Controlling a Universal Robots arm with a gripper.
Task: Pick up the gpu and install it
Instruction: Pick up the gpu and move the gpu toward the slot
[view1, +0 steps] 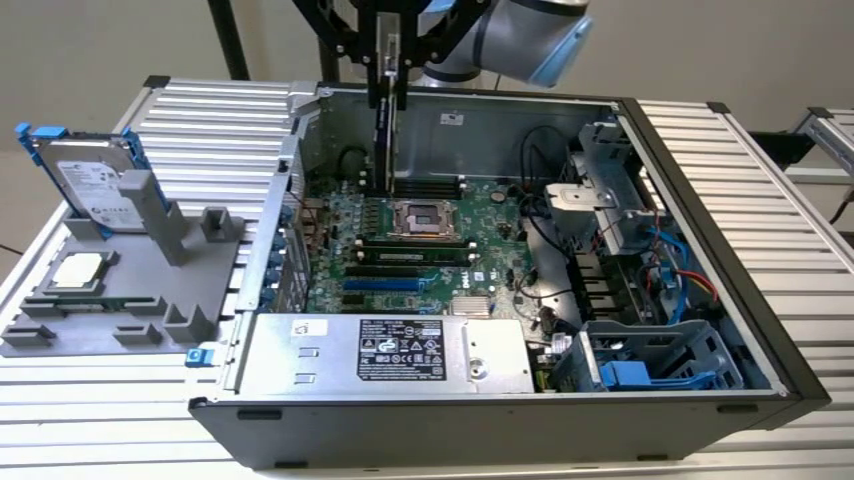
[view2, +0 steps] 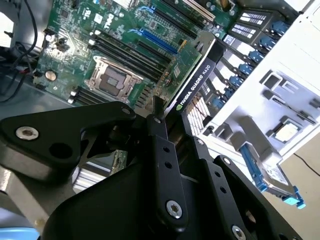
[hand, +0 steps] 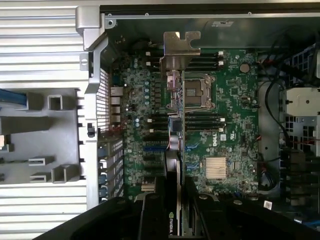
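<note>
End effector (hand: 174, 207) clamps gpu (view2: 197, 80) edge-on over motherboard (hand: 235, 115) (hard drive (view1: 94, 185) racked beside open case (view1: 467, 430)).

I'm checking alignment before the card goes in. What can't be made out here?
Slot beneath the graphics card: in the first wrist view the card itself covers it.
Card's bottom edge: in the exterior view it is edge-on and too thin against the motherboard.
Where the gripper grips the card: in the second wrist view its own black body hides this.
Gripper's upper part: cut off by the exterior view's top edge.
</note>
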